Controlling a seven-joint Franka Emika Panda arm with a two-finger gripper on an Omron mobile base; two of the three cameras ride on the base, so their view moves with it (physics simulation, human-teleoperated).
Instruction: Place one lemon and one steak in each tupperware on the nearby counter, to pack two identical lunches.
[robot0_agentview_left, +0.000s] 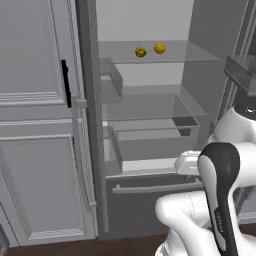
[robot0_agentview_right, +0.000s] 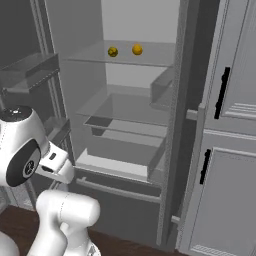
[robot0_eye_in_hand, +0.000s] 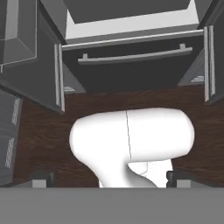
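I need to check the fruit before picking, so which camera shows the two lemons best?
The left base view: both lemons sit side by side on the fridge's upper glass shelf, near-frontal. The right base view shows them about the same size and at a similar angle. The hand view points down at the floor.

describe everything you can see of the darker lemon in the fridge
The darker lemon is a small round fruit, dull yellow with dark blotches. It sits on the upper glass shelf of the open fridge, toward the front. A brighter orange-yellow lemon lies close beside it, on its right; whether they touch is unclear. Nothing else is near it.
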